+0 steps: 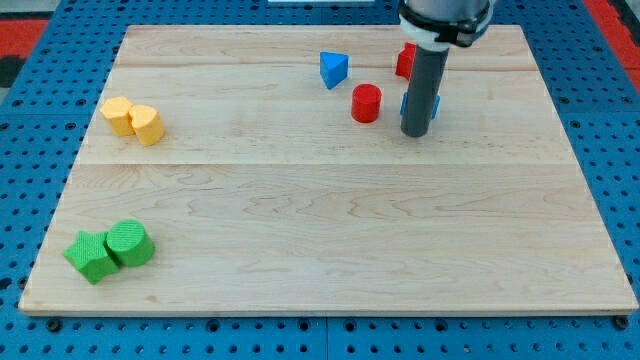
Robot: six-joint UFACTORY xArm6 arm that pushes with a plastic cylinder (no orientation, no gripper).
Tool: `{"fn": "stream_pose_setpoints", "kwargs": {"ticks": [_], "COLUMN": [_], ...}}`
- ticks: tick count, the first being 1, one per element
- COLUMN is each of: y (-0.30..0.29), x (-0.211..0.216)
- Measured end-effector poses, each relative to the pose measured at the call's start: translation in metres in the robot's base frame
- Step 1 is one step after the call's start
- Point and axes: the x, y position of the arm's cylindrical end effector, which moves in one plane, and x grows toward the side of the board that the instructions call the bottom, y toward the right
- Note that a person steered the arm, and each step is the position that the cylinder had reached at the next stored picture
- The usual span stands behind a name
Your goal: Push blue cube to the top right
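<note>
The blue cube [435,105] is mostly hidden behind my dark rod, near the view's top right; only slivers of blue show at the rod's sides. My tip [416,132] rests on the board just in front of the cube, at its lower left edge. A red cylinder [366,103] stands just left of the tip. A red block [404,61], shape unclear, sits above the cube, partly hidden by the rod. A blue triangular block [333,69] lies further left near the top.
Two yellow blocks [133,120] sit together at the view's left. Two green blocks [110,249] sit together at the bottom left. The wooden board [330,230] lies on a blue pegboard surface.
</note>
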Motion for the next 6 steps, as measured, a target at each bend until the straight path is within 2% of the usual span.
{"fn": "stream_pose_setpoints", "kwargs": {"ticks": [1, 4, 5, 6], "y": [0.002, 0.045, 0.051, 0.03], "x": [-0.016, -0.117, -0.138, -0.138]}}
